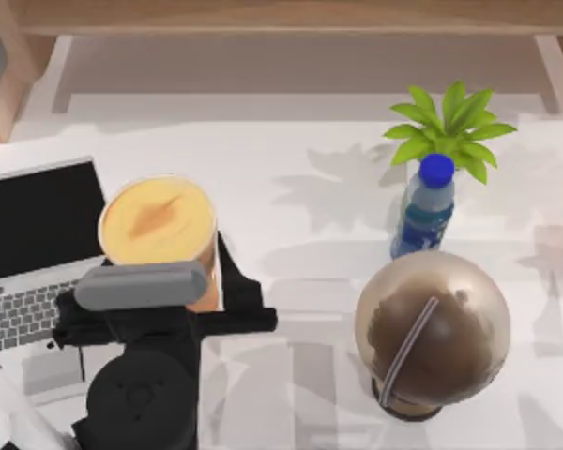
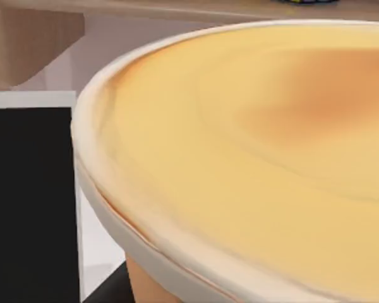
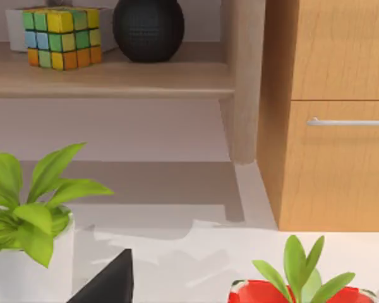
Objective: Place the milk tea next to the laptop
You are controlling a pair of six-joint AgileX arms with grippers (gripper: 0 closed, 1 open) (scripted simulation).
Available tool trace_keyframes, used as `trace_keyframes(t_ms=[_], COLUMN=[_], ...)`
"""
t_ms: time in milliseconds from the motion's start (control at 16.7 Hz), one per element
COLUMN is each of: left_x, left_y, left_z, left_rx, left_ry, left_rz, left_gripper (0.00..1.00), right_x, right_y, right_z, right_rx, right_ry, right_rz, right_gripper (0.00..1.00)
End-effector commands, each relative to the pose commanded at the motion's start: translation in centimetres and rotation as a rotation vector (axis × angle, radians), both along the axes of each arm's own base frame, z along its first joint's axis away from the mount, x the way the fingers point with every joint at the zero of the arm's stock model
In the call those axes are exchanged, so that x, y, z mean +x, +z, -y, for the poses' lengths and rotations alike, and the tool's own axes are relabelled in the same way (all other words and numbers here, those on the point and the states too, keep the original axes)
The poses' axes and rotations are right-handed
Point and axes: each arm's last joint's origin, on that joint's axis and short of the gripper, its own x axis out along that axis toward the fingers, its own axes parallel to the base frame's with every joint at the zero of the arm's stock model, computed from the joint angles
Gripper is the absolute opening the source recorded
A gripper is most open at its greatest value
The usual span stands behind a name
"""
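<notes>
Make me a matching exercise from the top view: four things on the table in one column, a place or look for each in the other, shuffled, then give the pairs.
1. milk tea
2. laptop
3. water bottle
4. dome-lidded cup

A. blue cap, beside the potted plant
B. at the left edge, black screen
C. brown, with a straw
D. yellow-orange top, at the left gripper

Pairs: 1-D, 2-B, 3-A, 4-C
</notes>
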Motion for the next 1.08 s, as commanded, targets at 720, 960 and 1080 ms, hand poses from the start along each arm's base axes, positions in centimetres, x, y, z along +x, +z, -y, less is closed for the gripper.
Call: trace_keyframes(t_ms=[720, 960, 1080], left_x=[-0.7, -0.7, -0.7], left_y=[-1.8, -1.8, -1.8], left_z=[-0.6, -0.6, -0.6], left_rx=[0.064, 0.064, 0.064], left_ry=[-0.043, -0.043, -0.043], left_rz=[-0.048, -0.048, -0.048], left_gripper=[0.23, 0.53, 0.68], right_x=[0.0, 0.0, 0.0], right_y=[0.0, 0.0, 0.0], right_z=[0.0, 0.0, 0.0], right_rx=[0.0, 0.0, 0.0], right_ry=[0.0, 0.0, 0.0], right_rz=[0.0, 0.0, 0.0], right_gripper=[1.0, 1.0, 1.0])
